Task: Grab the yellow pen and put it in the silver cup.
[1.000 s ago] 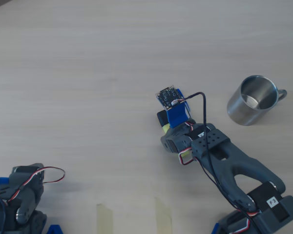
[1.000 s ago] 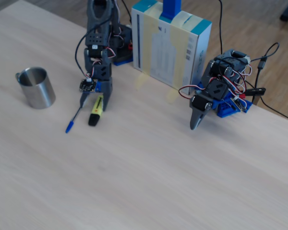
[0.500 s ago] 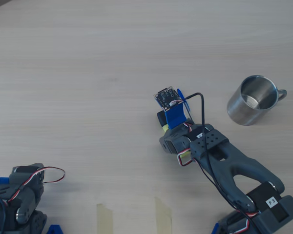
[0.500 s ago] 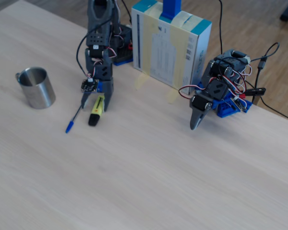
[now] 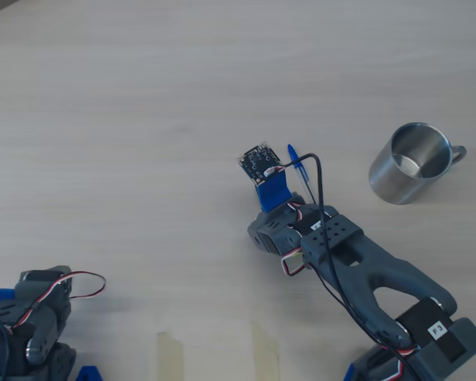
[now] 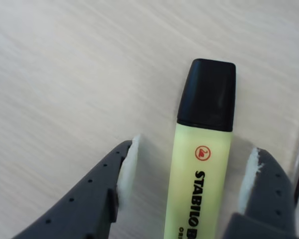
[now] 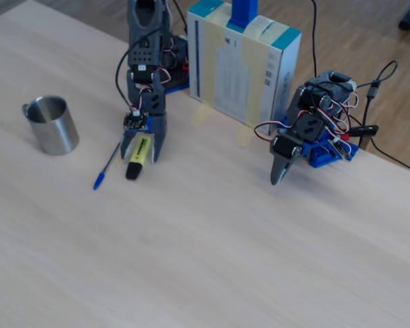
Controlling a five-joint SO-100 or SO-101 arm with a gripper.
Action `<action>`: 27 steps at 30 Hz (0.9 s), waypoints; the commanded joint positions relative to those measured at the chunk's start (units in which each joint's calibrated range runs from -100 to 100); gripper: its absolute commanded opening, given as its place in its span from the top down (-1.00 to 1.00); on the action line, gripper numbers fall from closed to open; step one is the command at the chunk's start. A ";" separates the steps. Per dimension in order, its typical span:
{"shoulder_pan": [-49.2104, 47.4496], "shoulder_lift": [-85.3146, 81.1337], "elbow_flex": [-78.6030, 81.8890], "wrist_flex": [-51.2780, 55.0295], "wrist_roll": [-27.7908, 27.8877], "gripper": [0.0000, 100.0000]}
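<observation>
Fingers of our gripper (image 6: 188, 172) stand apart on either side of the yellow pen (image 6: 202, 164), and in the wrist view we see a strip of bare table between each white-edged pad (image 6: 127, 167) and the pen's body, so nothing is clamped. We see the pen lying flat on the light wooden table (image 7: 212, 253), its black cap (image 7: 132, 171) pointing away from the arm and poking out past the fingertips in the fixed view. We find the thin blue pen (image 7: 107, 166) just beside it, on its left in that view, slanted on the wood. We place the silver cup (image 7: 52, 124) further left there, upright, well apart from the gripper; from overhead its handle (image 5: 458, 152) points right.
</observation>
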 commanded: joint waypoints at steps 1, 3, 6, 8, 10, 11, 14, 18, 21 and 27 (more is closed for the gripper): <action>-0.53 1.45 -2.14 -1.59 -0.14 0.34; -0.53 2.62 -2.69 -1.59 -0.14 0.34; -0.44 2.53 -2.42 -1.59 -0.14 0.34; -0.09 2.20 -1.96 -1.50 -0.14 0.34; 0.08 2.12 -1.87 -1.50 -0.14 0.34; 0.08 2.12 -1.87 -1.50 -0.14 0.34; 0.08 2.12 -1.78 -1.50 -0.20 0.34; 0.08 2.03 -1.69 -1.33 -0.20 0.34; 0.08 2.03 -1.69 -1.07 -0.30 0.48; 0.17 1.87 -0.15 -1.42 -2.43 0.98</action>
